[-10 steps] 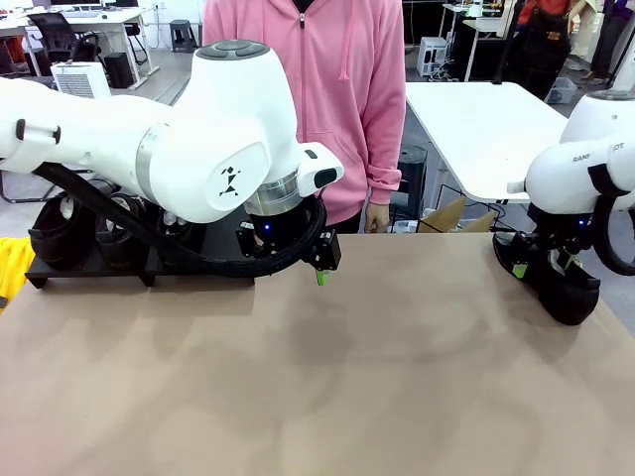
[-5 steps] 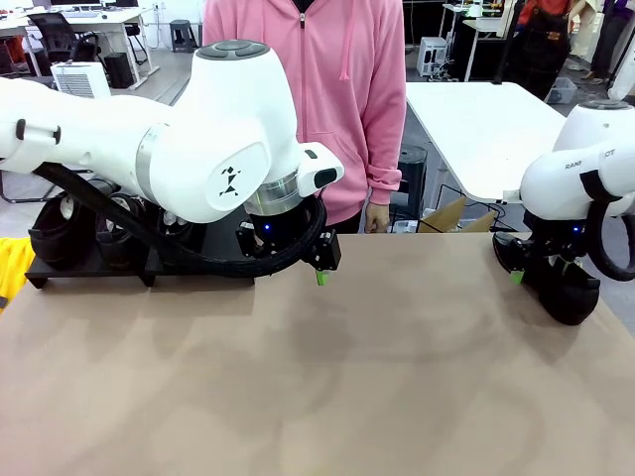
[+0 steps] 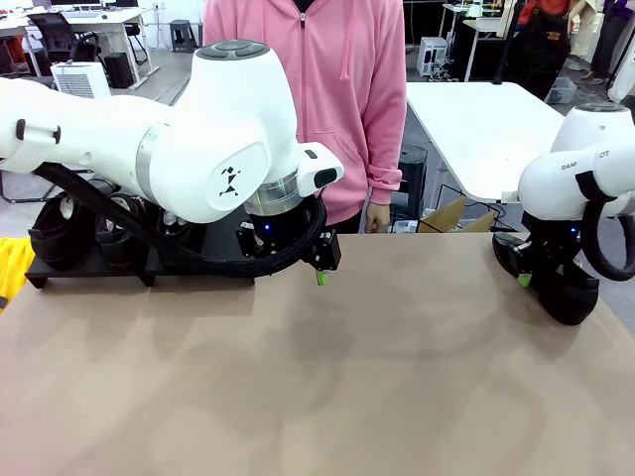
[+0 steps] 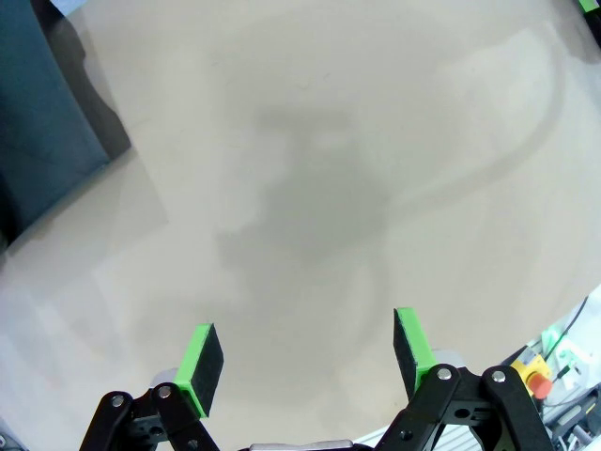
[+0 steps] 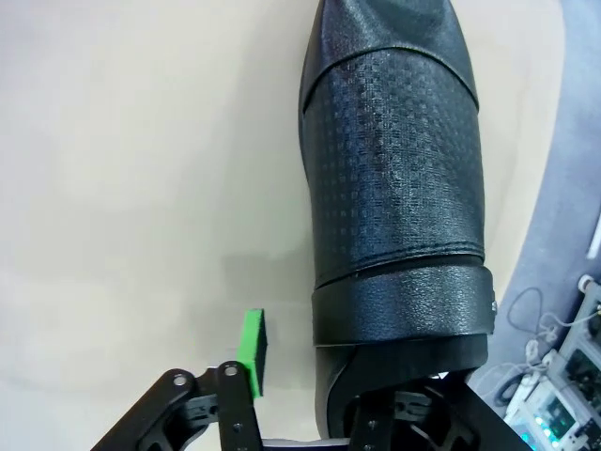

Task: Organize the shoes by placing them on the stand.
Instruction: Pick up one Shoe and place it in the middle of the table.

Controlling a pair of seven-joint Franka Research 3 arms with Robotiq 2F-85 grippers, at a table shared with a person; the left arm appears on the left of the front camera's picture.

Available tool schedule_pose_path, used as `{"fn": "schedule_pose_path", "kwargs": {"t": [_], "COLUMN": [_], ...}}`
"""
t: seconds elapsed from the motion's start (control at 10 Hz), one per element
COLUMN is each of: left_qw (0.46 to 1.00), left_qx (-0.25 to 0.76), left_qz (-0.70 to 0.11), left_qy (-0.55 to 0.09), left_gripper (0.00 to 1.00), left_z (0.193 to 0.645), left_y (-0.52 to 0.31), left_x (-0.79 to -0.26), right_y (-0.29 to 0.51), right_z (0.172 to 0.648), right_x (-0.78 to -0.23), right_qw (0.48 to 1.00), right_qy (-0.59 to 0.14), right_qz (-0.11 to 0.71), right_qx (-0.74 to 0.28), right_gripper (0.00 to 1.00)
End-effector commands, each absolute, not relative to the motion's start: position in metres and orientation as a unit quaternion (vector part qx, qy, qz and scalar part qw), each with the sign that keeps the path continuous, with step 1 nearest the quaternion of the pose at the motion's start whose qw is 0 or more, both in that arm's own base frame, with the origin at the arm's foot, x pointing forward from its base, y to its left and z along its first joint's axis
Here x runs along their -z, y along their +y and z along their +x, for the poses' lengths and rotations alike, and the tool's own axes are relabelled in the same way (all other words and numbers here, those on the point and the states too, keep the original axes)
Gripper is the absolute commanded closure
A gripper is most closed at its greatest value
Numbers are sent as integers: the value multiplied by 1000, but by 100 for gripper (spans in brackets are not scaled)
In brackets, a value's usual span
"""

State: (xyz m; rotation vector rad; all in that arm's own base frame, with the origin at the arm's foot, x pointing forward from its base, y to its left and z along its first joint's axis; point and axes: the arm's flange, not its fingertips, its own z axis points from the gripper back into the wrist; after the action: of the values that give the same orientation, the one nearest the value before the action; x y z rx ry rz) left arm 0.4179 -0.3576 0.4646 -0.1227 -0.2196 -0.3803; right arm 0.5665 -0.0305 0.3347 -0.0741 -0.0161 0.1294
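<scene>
Shoes are the job here. From the front, three shoes sit on the stand at the far left, partly behind the left arm. One more shoe sits on the table at the far right, and the right claw is down at its back end. I think the step is grabbing this shoe; next it needs a firm pinch and a lift across to the stand.

The left wrist view shows the left claw spread wide over bare table, holding nothing.

The right wrist view shows what the front hides: one green pad is outside the shoe wall and the other finger looks tucked inside. I cannot tell if it pinches yet.
</scene>
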Motion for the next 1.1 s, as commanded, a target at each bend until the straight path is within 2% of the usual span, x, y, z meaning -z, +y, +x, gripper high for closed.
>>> {"fn": "schedule_pose_path", "kwargs": {"t": [0.0,0.5,0.7,0.9,1.0], "left_qw": [975,975,975,975,975], "left_qx": [185,185,185,185,185], "left_qz": [-52,-52,-52,-52,-52], "left_qy": [-114,-114,-114,-114,-114], "left_gripper": [7,7,7,7,7], "left_z": [417,417,417,417,417], "left_y": [-355,-355,-355,-355,-355], "left_x": [-466,-466,-466,-466,-466], "right_y": [-35,-39,-33,-4,20], "right_z": [572,569,558,529,507], "right_x": [-337,-346,-375,-416,-434], "right_qw": [997,997,995,988,988], "right_qy": [-11,-26,-49,-75,-66], "right_qz": [-46,-50,-48,-28,6], "right_qx": [-63,-49,70,130,142], "right_gripper": [100,100,100,100,100]}}
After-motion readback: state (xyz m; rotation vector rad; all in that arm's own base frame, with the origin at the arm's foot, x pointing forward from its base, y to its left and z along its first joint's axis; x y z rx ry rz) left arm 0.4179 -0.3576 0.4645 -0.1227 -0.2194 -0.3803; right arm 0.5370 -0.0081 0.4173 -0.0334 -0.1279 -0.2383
